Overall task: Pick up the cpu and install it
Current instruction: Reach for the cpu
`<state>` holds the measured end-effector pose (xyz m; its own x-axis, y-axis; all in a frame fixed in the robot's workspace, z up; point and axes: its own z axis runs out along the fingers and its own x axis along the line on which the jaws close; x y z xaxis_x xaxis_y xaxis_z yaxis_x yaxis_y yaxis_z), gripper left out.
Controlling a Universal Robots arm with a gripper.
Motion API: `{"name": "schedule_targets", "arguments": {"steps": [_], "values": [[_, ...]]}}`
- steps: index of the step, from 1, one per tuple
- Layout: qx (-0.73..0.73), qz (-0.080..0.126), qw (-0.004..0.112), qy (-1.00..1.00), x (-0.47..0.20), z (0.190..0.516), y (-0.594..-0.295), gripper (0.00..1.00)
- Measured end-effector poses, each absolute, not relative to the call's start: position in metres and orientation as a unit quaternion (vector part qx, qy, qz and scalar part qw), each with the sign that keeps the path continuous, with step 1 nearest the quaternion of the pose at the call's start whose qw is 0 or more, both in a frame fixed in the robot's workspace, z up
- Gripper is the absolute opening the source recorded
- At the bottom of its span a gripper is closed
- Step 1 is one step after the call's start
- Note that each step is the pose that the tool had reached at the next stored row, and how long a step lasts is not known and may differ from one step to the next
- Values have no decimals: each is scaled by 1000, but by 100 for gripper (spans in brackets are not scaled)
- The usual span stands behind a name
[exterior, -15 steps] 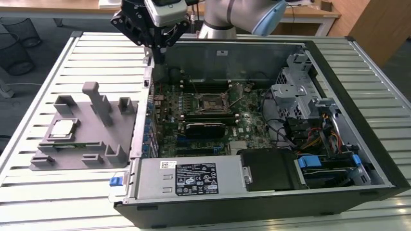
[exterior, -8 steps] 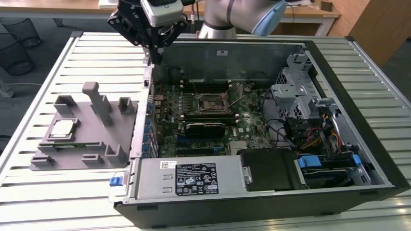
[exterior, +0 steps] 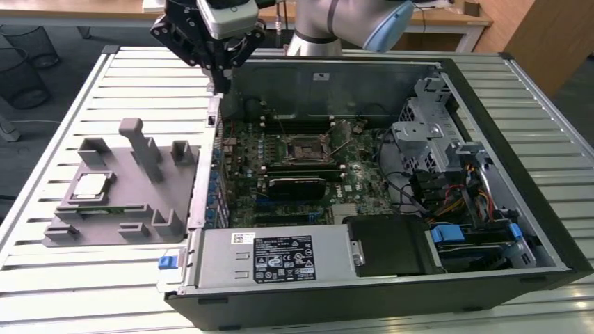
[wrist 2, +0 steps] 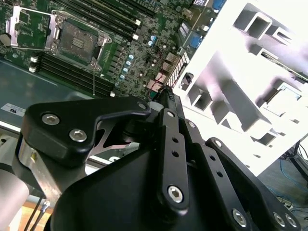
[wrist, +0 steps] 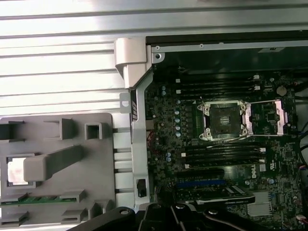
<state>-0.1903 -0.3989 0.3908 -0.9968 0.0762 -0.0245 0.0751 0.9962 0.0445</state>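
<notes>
The cpu (exterior: 90,186) is a flat silver square lying in a recess of the grey holder block (exterior: 139,209) on the table, at the exterior view's left of the open computer case. In the first wrist view a grey post partly covers the cpu (wrist: 16,171). The black cpu socket (exterior: 305,149) on the green motherboard stands with its metal frame swung open, and the socket (wrist: 223,120) looks vacant. My gripper (exterior: 222,85) hangs high over the far end of the case's left wall, between holder and socket, far from both. Its fingers meet at the tips with nothing held; the fingertips (wrist 2: 166,94) point down at the case edge.
A green-edged memory stick (wrist: 43,198) lies in the holder below the cpu. Tall grey posts (exterior: 141,146) rise from the holder beside the chip. The case wall (wrist: 137,125) separates holder from motherboard. A power supply (exterior: 269,257) and drive cage (exterior: 436,132) fill the case's other parts.
</notes>
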Motion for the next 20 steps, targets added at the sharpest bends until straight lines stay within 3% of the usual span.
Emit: {"name": "schedule_targets", "arguments": {"steps": [20], "values": [[38,22,13,999,-207,390,-399,11]]}}
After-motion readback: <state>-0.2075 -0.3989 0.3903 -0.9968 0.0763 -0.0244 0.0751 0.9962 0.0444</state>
